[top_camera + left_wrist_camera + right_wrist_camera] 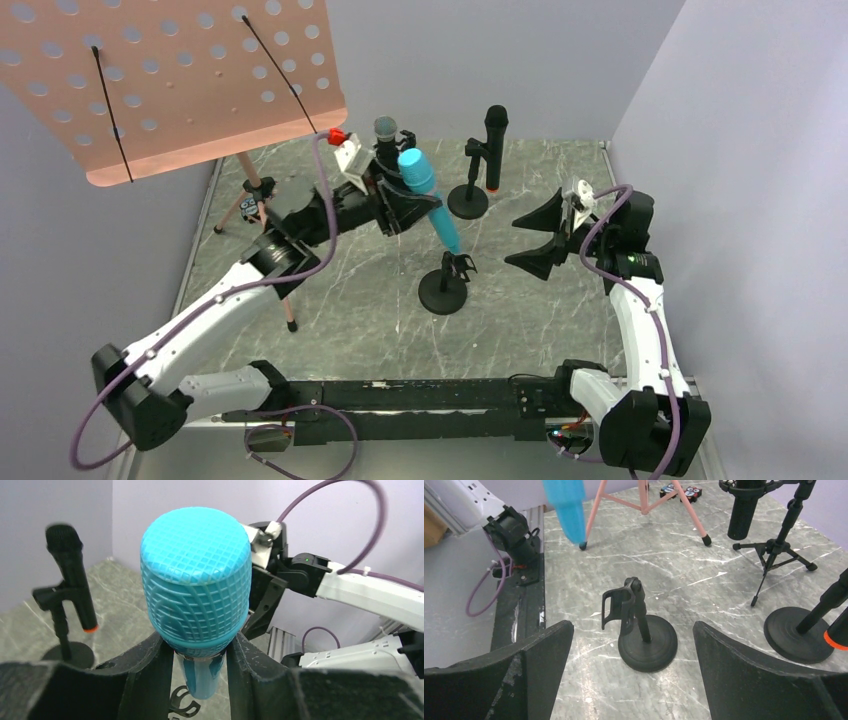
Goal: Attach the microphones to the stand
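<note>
My left gripper (410,203) is shut on the bright blue microphone (430,205), gripping just below its head and holding it tilted, tail down, above the empty black clip stand (444,282). In the left wrist view the blue microphone's head (195,580) fills the middle between my fingers (150,675). The all-black microphone with an orange end (494,145) stands upright in a round-base stand. The silver mesh head (385,128) of the third microphone shows behind the left wrist. My right gripper (533,240) is open and empty, facing the empty stand (639,630).
A pink perforated music stand (190,80) on pink tripod legs (262,195) stands at the back left. In the right wrist view a small black tripod stand (780,547) holds a black microphone body (742,510). Grey walls close in on the left, right and back.
</note>
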